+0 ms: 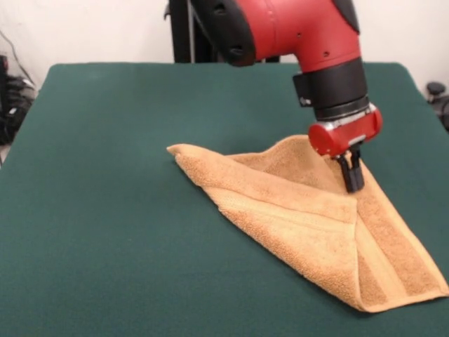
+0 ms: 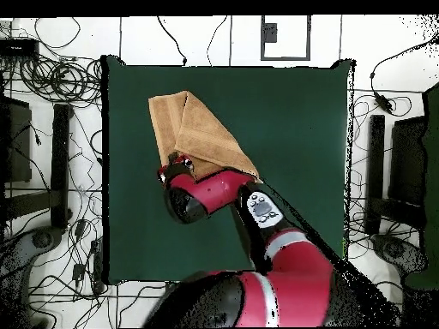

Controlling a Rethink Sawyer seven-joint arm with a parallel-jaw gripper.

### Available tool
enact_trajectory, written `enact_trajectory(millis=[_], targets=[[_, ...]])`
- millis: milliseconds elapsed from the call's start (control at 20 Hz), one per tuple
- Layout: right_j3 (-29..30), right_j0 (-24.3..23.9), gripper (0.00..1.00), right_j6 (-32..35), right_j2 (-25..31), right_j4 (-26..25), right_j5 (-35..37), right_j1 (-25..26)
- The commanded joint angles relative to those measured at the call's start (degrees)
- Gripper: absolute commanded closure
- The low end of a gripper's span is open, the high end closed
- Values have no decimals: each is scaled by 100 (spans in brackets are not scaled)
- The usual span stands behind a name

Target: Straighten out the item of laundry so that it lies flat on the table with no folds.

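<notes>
The item of laundry (image 1: 309, 225) is an orange-tan terry towel, folded over itself into a rough triangle on the right half of the dark green table (image 1: 105, 210). A woven band runs along its folded-over flap. My gripper (image 1: 353, 184) comes down from the red arm onto the towel's raised peak, its black fingers close together and pinching the cloth there. In the overhead view the towel (image 2: 199, 128) lies near the table's (image 2: 291, 128) top left, with the gripper (image 2: 177, 159) at its lower edge, mostly hidden by the arm.
Green cloth stretches left of the towel in the front view. The towel's near corner lies close to the table's front right edge. Cables and stands surround the table in the overhead view.
</notes>
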Motion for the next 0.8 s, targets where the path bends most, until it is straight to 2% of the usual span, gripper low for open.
enact_trajectory(millis=[50,200,400,600,800], targets=[[-364,1145,100,720,-1383,462,-1275,113],[-324,1437,100,626,-1802,825,-1698,149],[-291,1287,100,639,-1610,738,-1707,119],[-323,1416,100,664,-1829,993,-1738,151],[-297,1759,100,627,-2310,1543,-2016,228]])
